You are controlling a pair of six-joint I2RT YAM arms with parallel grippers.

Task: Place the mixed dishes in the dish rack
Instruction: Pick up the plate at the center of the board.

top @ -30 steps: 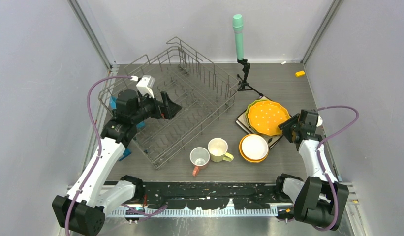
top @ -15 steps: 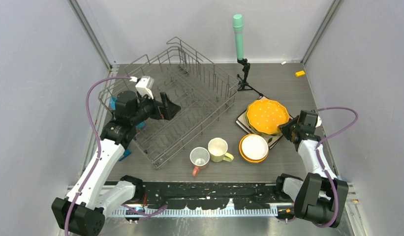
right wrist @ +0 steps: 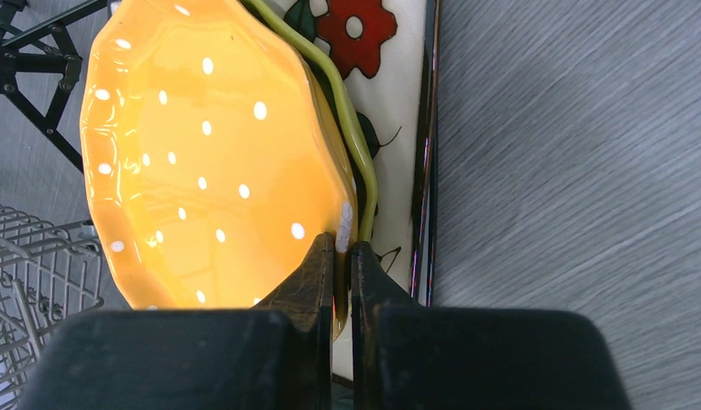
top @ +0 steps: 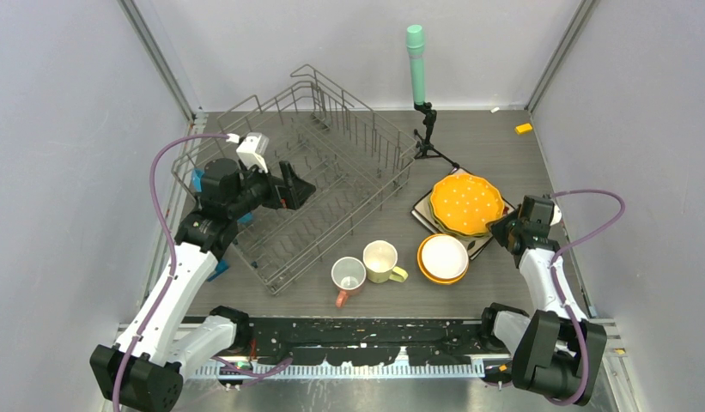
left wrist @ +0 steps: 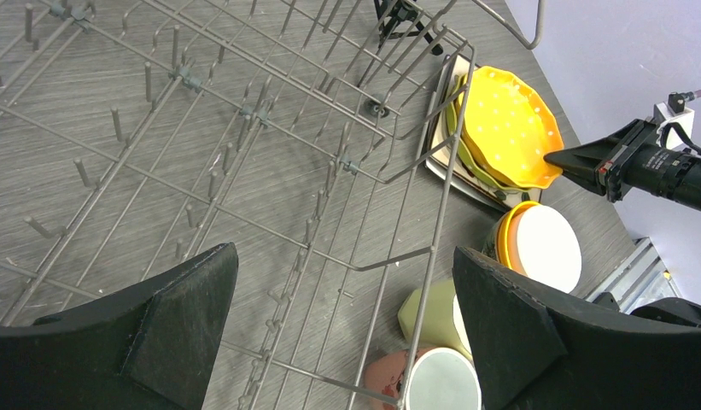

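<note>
The orange dotted plate (top: pixel 465 204) tops a stack at the right, over a yellow-green plate (right wrist: pixel 357 145) and a white square plate (right wrist: pixel 398 102) with a red flower. My right gripper (right wrist: pixel 341 243) is shut on the orange plate's near rim. A white bowl nested in an orange bowl (top: pixel 443 257) sits in front of the stack. The pale-yellow mug (top: pixel 381 260) and pink mug (top: pixel 348 276) stand beside the wire dish rack (top: pixel 349 163). My left gripper (left wrist: pixel 342 256) hangs wide open over the rack's floor, holding nothing.
A green-topped cylinder on a black tripod (top: pixel 416 60) stands just behind the plate stack. A small yellow block (top: pixel 524 129) lies at the far right corner. A blue box (top: pixel 198 180) is wedged left of the rack. Grey walls close in on both sides.
My right jaws have closed onto the orange plate's rim, and the gripper has stayed nearly in place. The plate now lies flatter on the stack. The left arm has stayed still.
</note>
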